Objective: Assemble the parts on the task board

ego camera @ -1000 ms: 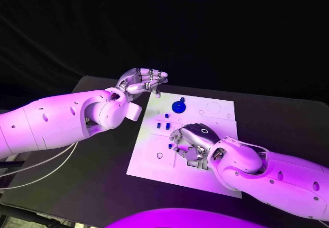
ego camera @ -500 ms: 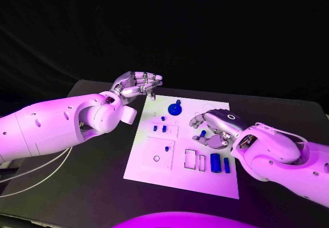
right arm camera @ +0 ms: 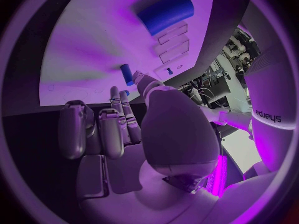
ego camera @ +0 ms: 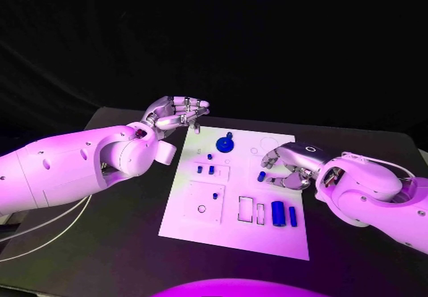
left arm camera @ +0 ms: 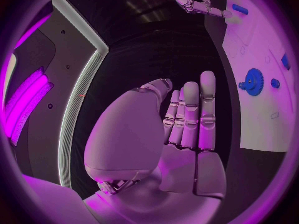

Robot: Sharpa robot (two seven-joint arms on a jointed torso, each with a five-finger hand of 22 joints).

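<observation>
Left hand (ego camera: 181, 112) and right hand (ego camera: 290, 166), fingers curled.

You have small blue plastic parts (ego camera: 279, 213) on the flat white task board (ego camera: 232, 235), a black counter (ego camera: 107, 247), and silver robot hands (ego camera: 181, 112).

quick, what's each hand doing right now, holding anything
Left hand: fingers curled in, holds nothing, beside the white task board.
Right hand: over the board at a small blue part; holds nothing.
</observation>
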